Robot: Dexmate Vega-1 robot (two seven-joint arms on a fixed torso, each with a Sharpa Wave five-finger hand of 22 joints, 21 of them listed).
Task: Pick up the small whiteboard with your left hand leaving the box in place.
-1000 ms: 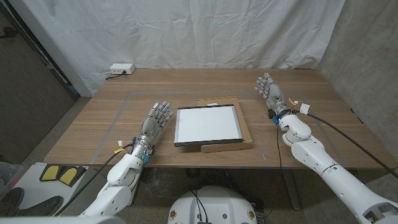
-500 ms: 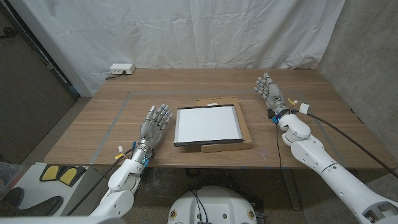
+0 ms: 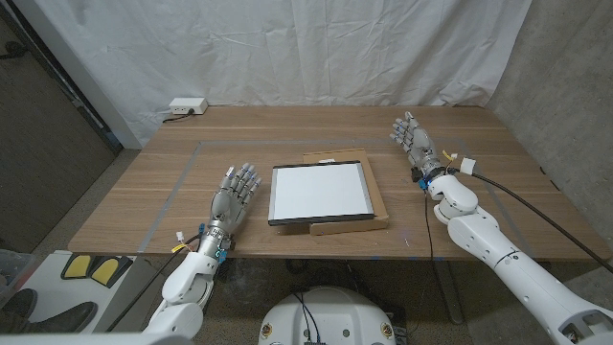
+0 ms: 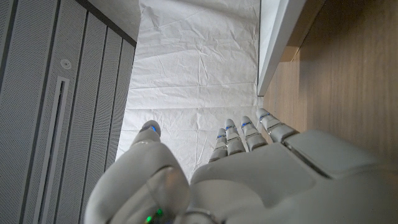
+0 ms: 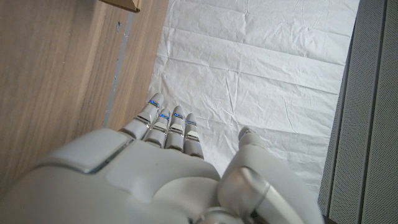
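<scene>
Now the left hand [image 3: 236, 193] waits empty, fingers apart, beside the whiteboard [image 3: 320, 192]. Grabbing roughly could drag the box [image 3: 349, 223] underneath along too.

A brown wooden counter [image 3: 287, 129] with visible plank grain runs across the room, with faint pale tape lines [image 3: 182, 182] marking a rectangle on its top. Behind it hangs a creased white fabric backdrop [image 3: 287, 48], evenly lit. A white power strip [image 3: 187, 106] lies at the counter's far left corner, against the backdrop. A dark grey ribbed wall panel [image 3: 43, 125] stands on the left, and a rough grey concrete wall [image 3: 565, 86] on the right.
</scene>
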